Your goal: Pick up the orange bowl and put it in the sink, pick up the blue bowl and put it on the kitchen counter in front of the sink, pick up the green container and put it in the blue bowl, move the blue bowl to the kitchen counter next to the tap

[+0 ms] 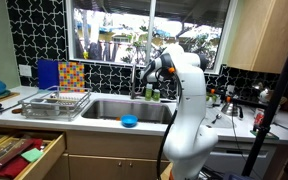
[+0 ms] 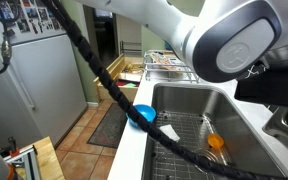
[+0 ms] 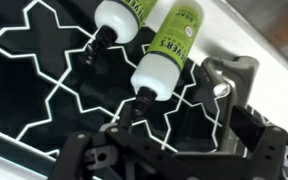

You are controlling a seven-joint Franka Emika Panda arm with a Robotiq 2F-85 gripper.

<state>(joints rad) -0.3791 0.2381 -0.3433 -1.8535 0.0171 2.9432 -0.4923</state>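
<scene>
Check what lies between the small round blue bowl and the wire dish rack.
Only bare pale counter between blue bowl and dish rack, in an exterior view.

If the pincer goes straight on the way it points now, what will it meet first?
Most likely the nearer white bottle with the green label, just ahead of the open pincer in the wrist view. Depth is unclear; it may instead reach the black tiled wall behind.

The pale kitchen counter is holding the sink in its middle part. The blue bowl is sitting on the narrow front strip of the counter, just before the sink. A wire dish rack is standing beside the sink, and some small bottles are standing behind it
</scene>
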